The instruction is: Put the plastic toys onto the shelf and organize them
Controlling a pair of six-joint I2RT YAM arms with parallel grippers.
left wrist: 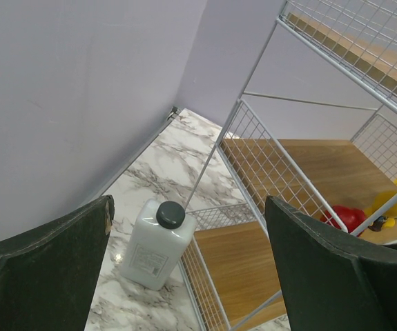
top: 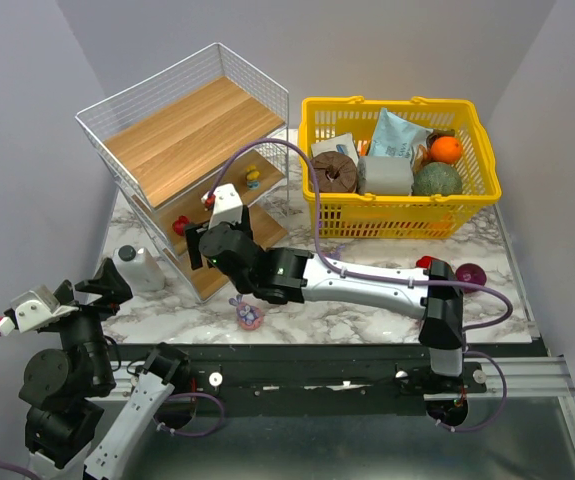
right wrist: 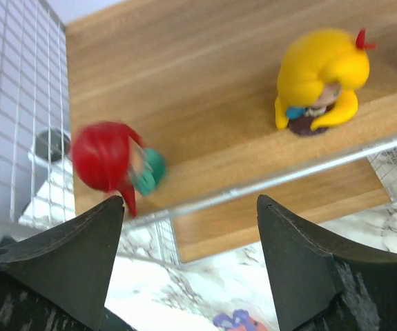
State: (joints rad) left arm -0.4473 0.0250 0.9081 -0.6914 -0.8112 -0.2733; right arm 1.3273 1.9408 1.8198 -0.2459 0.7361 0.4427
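The shelf [top: 182,135] stands at the back left. On its middle board lie a red toy [top: 180,226] and a yellow toy [top: 253,178]. In the right wrist view the red toy [right wrist: 108,158] is blurred just beyond the left finger, and the yellow toy [right wrist: 320,79] stands upright further right. My right gripper [right wrist: 190,203] is open and empty at the shelf's front wire [top: 199,238]. A purple and pink toy [top: 250,318] lies on the table under the right arm. My left gripper [left wrist: 188,207] [top: 107,283] is open and empty, left of the shelf.
A white bottle with a dark cap [left wrist: 155,241] stands against the shelf's left side [top: 139,268]. A yellow basket [top: 397,215] of groceries is at the back right. A dark purple ball [top: 469,272] and a red object [top: 424,263] lie in front of it.
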